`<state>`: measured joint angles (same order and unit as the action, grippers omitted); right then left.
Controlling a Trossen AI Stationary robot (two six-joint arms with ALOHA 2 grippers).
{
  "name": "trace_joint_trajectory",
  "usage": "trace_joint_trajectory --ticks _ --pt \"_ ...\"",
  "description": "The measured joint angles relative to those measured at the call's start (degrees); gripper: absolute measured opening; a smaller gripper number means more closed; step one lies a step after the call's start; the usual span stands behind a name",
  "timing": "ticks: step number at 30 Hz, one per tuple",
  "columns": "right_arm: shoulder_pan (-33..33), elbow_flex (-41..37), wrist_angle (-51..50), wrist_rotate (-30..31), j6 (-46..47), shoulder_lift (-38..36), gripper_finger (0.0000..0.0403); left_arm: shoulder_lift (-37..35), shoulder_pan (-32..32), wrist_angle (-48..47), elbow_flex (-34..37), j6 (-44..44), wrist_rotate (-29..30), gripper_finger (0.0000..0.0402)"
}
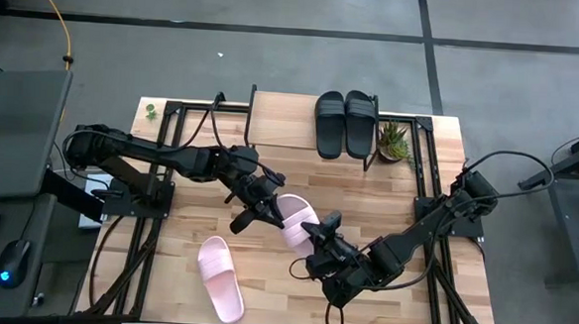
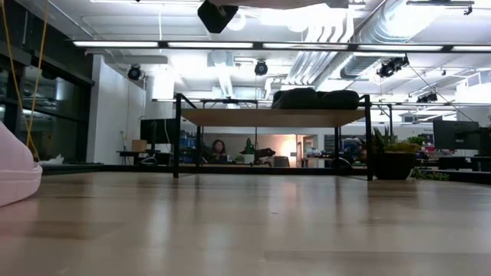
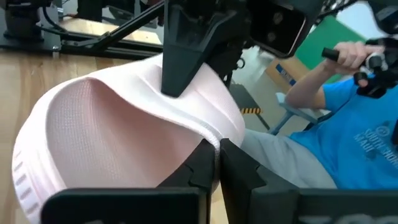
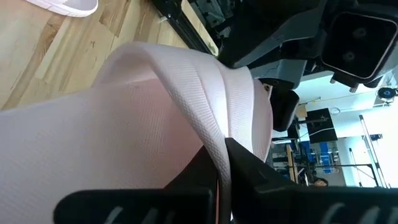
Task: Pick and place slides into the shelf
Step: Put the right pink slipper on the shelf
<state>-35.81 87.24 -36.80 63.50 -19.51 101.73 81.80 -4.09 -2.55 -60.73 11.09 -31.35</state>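
Both arms are reaching to mid-surface, the left claw [image 1: 264, 206] and right claw [image 1: 317, 235] each pinching shut on one pink slide [image 1: 296, 220], from ten and four o'clock.

overhead and table-level views share the shelf [image 1: 287, 117]; wrist cameras sit close.

Pink slide [image 2: 15, 172] half out of frame

Both arms are dark, near-black assemblies of slender links joined by bulkier joint housings. Black cables loop along the left arm [image 1: 161, 155] and arc from the right arm [image 1: 435, 224] near its base. Each wrist view shows blocky, angular matte-black fingers [image 3: 199, 165] with flat faces and a dark body beneath.
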Motion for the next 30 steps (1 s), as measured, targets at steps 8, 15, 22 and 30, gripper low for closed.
trace_joint_trajectory --ticks 8,15,22,30 --pt "0.42 0.00 0.05 -0.73 0.20 0.00 0.0001 0.00 0.03 -1.88 0.00 -3.06 0.82 0.0101" --pt "1.37 0.00 -0.58 -0.98 2.40 0.00 0.0000 -0.02 -0.01 -1.58 0.00 -3.53 4.35 0.0160" --pt "1.35 0.00 -1.46 -1.22 3.25 0.06 0.0000 -4.06 -0.05 -5.73 0.00 -7.85 17.65 0.0174" --pt "1.87 0.00 -1.57 0.37 4.38 0.07 0.0000 -12.09 -0.01 -14.31 -0.01 -7.91 28.76 0.0162"
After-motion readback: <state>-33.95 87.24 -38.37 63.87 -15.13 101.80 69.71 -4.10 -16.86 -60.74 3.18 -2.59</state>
